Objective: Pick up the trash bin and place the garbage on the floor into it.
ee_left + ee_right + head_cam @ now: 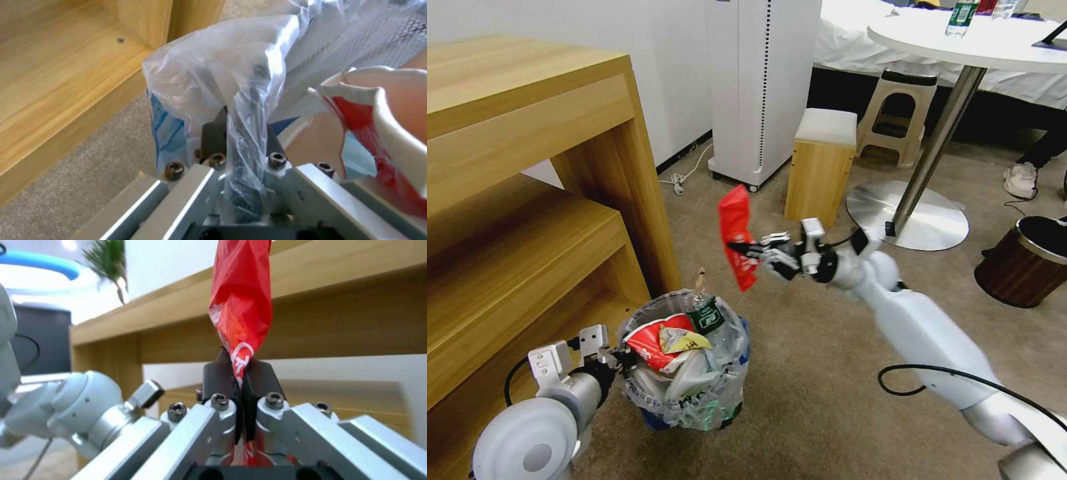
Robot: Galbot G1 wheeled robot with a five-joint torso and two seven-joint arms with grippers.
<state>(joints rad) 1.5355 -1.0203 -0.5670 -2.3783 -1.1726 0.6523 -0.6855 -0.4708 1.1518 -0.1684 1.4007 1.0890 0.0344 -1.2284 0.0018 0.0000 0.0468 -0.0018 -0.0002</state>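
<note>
Head view: the right gripper [746, 249] is holding a red wrapper [738, 235] in the air, above and just beyond the trash bin [684, 360], which the left gripper [617, 358] is gripping by its rim over the floor [820, 347].

Left wrist view: the jaws are clenching the lined rim [247, 140].

Right wrist view: the jaws are pinching the wrapper near its middle; it should be carried fully over the opening before release, since it could drift.

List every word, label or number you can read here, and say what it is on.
No text can be read.
red wrapper held in the right gripper: white print, blurred.
green-label bottle in the trash bin gripped by the left gripper: too small.
bottle on the white table: label too small.
</note>
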